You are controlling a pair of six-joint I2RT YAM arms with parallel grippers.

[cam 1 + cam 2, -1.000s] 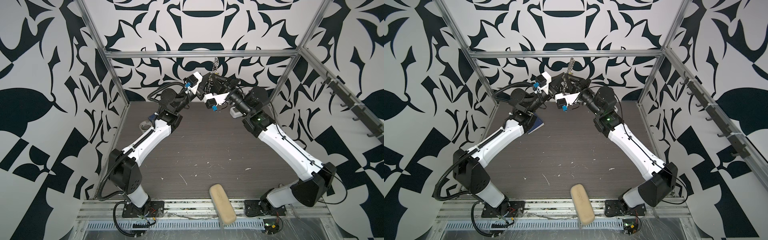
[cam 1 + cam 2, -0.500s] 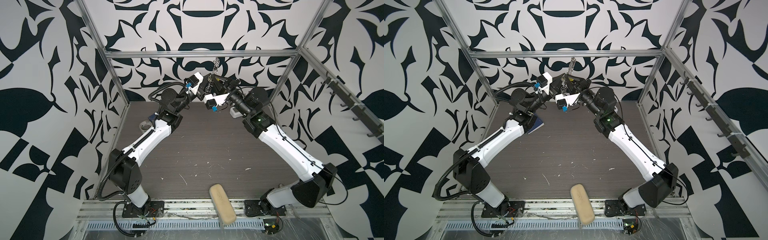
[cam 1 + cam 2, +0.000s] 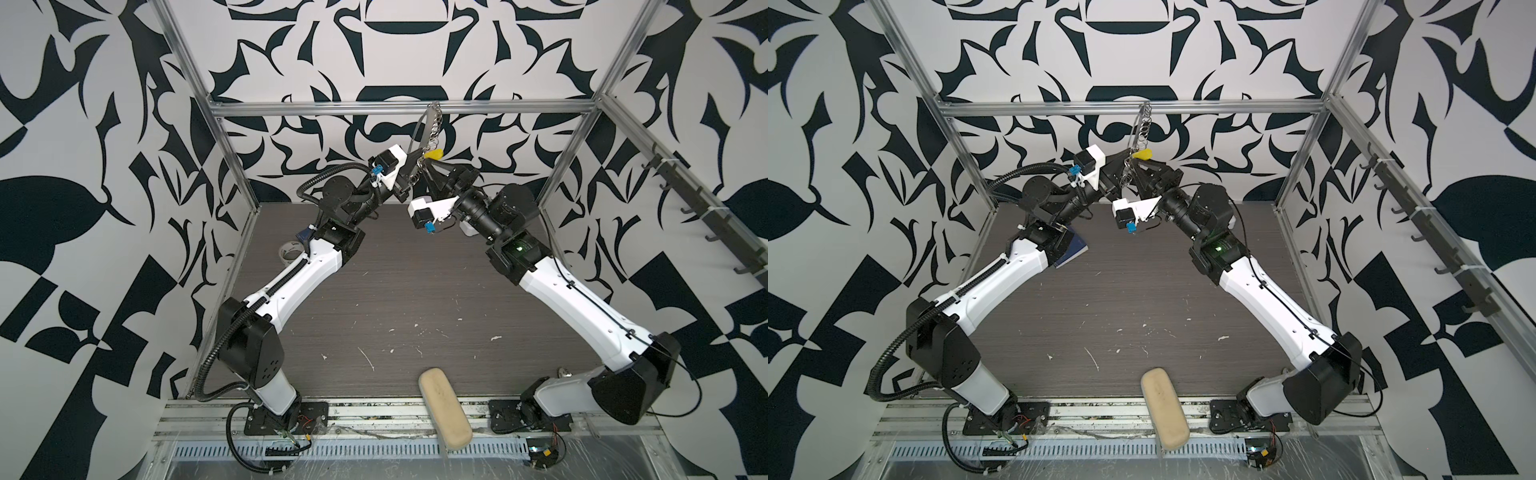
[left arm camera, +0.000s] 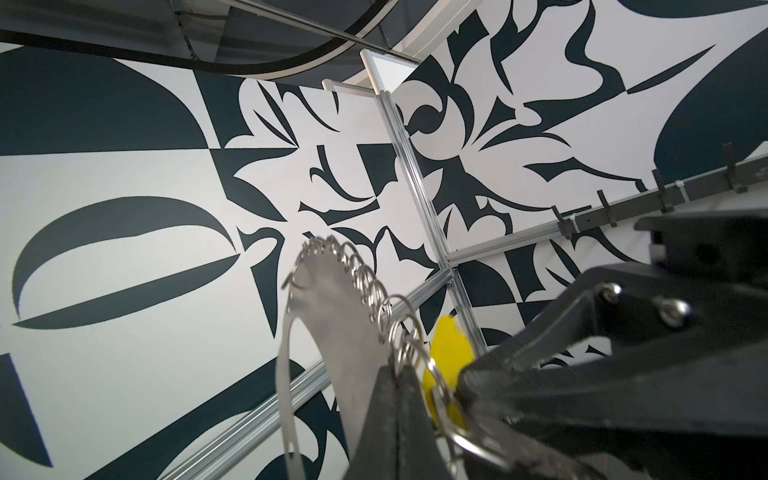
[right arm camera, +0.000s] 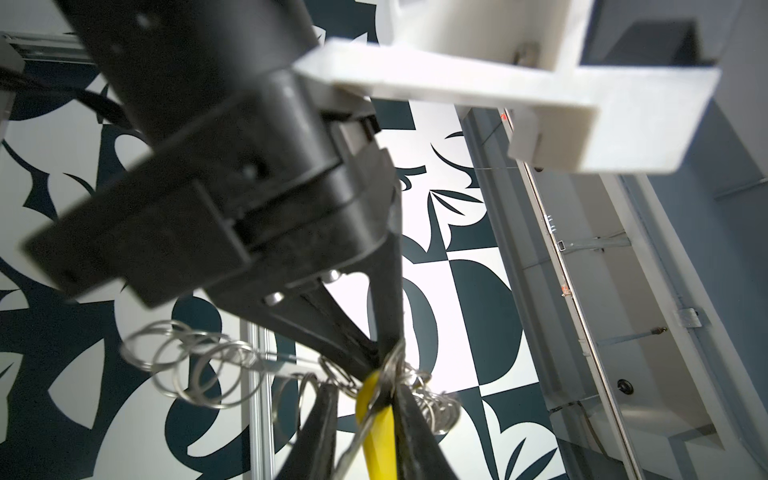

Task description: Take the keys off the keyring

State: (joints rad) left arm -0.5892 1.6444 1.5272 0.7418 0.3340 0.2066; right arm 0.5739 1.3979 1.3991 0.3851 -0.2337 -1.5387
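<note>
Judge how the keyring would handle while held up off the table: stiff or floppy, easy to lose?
The chain of the keyring is probably floppy: separate linked rings curving down to the shut left gripper. Its strap seems springier, since it stands in an arch above that gripper. The thin polished wire looks light and could slip when pinched.

A beige case [image 3: 444,406] lies at the front edge, a tape roll [image 3: 289,252] back-left.

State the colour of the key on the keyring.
Yellow. The key shows best in the left wrist view.
</note>
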